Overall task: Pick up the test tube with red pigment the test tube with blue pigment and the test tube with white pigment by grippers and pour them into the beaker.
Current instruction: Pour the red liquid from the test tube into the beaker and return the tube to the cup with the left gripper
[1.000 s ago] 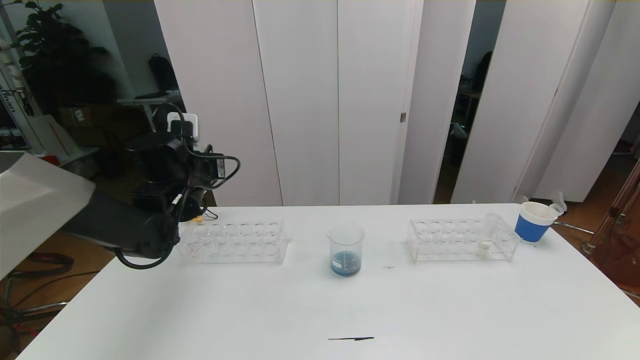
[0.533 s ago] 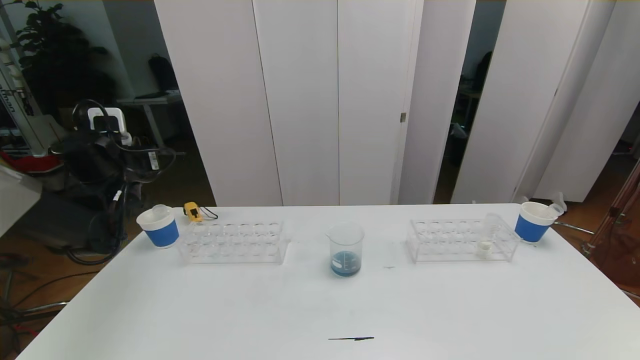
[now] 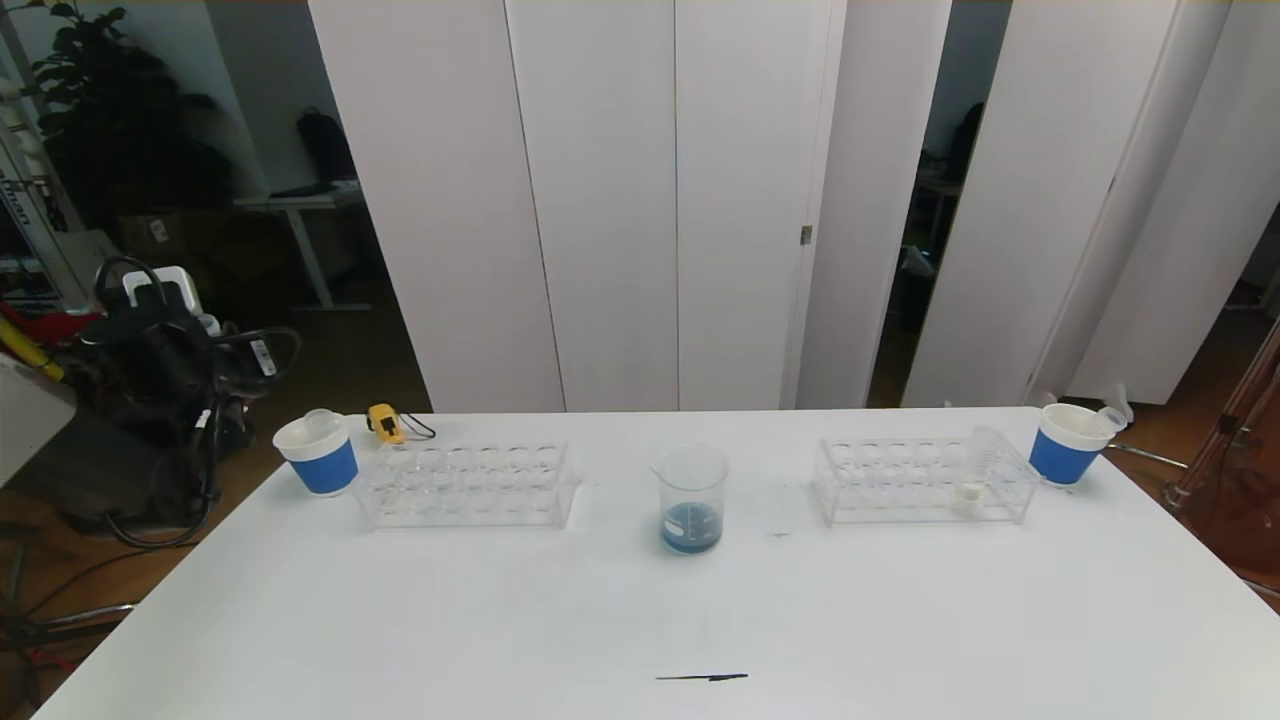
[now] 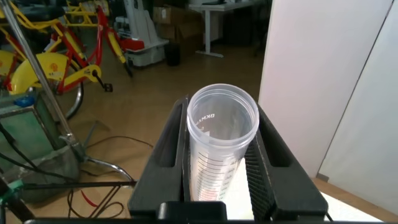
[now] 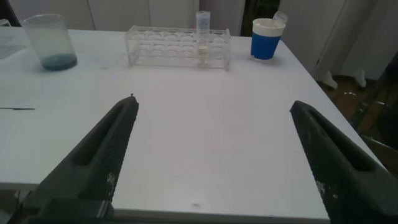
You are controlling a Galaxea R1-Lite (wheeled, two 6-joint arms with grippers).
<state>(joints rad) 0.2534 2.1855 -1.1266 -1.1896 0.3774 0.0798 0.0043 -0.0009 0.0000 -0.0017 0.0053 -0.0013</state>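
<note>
My left gripper point(image 4: 222, 117) is shut on a clear graduated test tube point(image 4: 217, 143) with a faint reddish tint at its bottom. In the head view the left arm point(image 3: 160, 350) hangs off the table's left side. The beaker point(image 3: 690, 498) stands mid-table with blue liquid in it; it also shows in the right wrist view point(image 5: 51, 43). The test tube with white pigment point(image 3: 975, 470) stands in the right rack point(image 3: 900, 480). The test tube with blue pigment is out of view. My right gripper point(image 5: 214, 155) is open and empty over the table's near right part.
An empty clear rack point(image 3: 465, 485) sits left of the beaker. A blue-and-white cup point(image 3: 320, 455) with a clear tube in it stands at the far left, another cup point(image 3: 1068, 443) at the far right. A small yellow object point(image 3: 383, 422) lies behind the left rack.
My left arm has swung left from over the left rack and cup to beyond the table's edge, uncovering the left cup. Nothing on the table has moved.
</note>
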